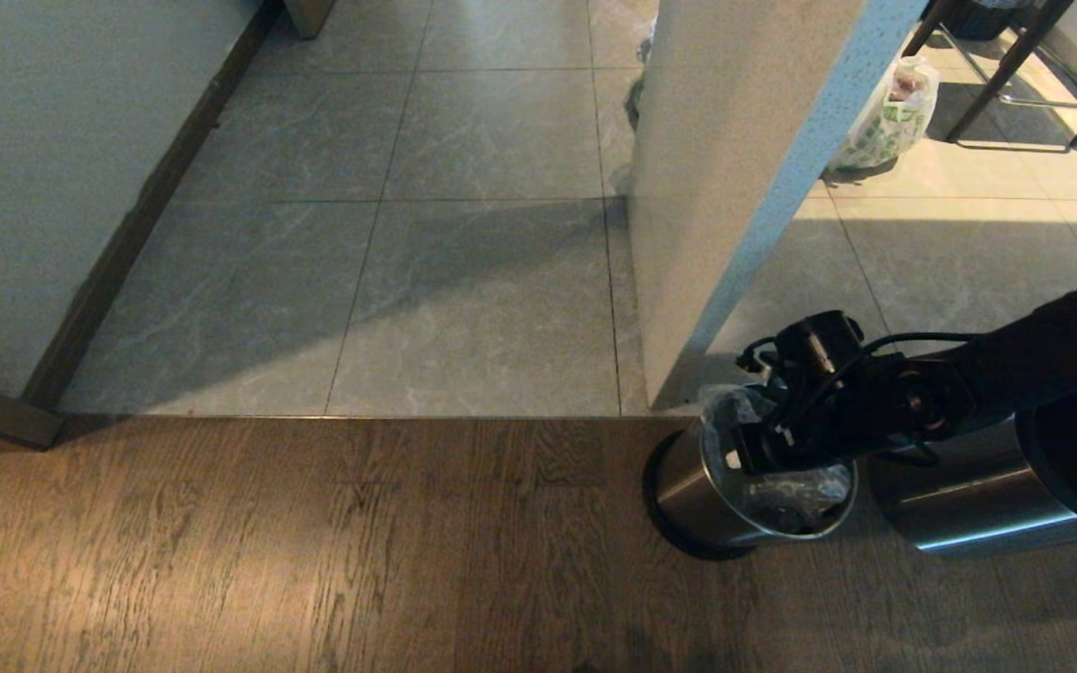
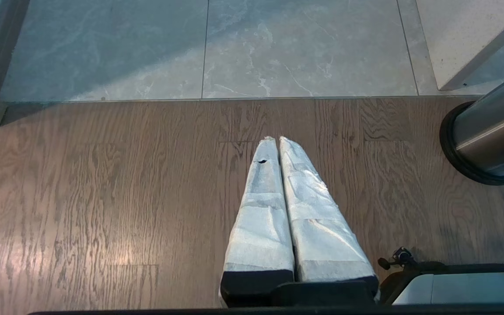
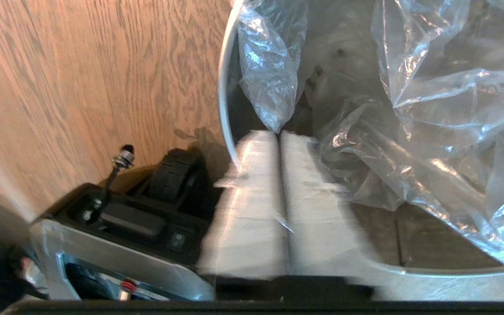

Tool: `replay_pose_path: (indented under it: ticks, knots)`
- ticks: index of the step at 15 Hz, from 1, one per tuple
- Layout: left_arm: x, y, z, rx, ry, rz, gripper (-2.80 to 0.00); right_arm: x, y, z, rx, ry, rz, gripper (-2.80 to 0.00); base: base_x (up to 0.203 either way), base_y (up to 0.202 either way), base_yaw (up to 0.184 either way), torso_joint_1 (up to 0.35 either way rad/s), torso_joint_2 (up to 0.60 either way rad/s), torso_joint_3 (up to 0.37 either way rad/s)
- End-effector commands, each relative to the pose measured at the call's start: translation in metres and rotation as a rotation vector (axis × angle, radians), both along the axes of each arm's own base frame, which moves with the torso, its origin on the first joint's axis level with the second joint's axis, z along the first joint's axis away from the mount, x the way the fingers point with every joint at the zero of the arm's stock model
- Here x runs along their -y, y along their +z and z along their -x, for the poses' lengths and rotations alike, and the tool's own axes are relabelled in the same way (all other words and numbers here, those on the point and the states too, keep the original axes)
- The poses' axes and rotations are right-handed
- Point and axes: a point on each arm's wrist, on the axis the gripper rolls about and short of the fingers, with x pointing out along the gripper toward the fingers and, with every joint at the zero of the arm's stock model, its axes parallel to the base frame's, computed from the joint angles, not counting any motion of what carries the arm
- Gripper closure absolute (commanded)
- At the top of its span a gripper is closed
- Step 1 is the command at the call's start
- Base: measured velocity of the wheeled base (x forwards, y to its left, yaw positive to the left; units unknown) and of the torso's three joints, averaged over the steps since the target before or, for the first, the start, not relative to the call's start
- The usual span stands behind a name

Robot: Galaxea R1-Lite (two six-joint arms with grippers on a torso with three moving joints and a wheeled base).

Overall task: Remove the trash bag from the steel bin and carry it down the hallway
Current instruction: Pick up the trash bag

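Visibly two steel bins [image 1: 716,495], one trash bag [image 1: 796,495].

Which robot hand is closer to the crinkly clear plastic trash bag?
The right hand. It is down in the round steel bin, shut on a fold of the crinkly clear plastic trash bag. The left hand hangs over bare wooden floor, apart from it.

Interior of a home or flat: threshold between a wood-floored room and a tiled hallway.

Landmark: white wall corner [image 1: 735,187]. Left of it, glossy grey marble-look tiles [image 1: 492,262] and dark baseboard [image 1: 146,206]; nearer than it, wood flooring [image 1: 314,542] and two steel bins [image 1: 716,495]; beyond it, a white shopping bag [image 1: 889,117] by black furniture legs [image 1: 1015,75].
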Motion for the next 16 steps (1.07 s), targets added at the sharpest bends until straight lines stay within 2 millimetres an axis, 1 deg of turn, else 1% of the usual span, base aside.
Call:
replay_pose_path:
  ticks: [1, 9, 13, 16]
  knots:
    - [0.000, 0.000, 0.000, 0.000, 0.000, 0.000, 0.00, 0.000, -0.003, -0.001, -0.006, 0.000, 0.001, -2.80, 0.000, 0.000, 0.000, 0.000, 0.00, 0.000]
    - [0.000, 0.000, 0.000, 0.000, 0.000, 0.001, 0.00, 0.000, -0.016, -0.010, -0.001, 0.000, 0.006, -2.80, 0.000, 0.000, 0.000, 0.000, 0.00, 0.000]
    - [0.000, 0.000, 0.000, 0.000, 0.000, 0.001, 0.00, 0.008, -0.015, -0.011, 0.000, -0.019, 0.006, -2.80, 0.000, 0.000, 0.000, 0.000, 0.00, 0.000]
    - [0.000, 0.000, 0.000, 0.000, 0.000, 0.000, 0.00, 0.014, -0.008, -0.010, 0.007, -0.032, 0.005, -2.80, 0.000, 0.000, 0.000, 0.000, 0.00, 0.000]
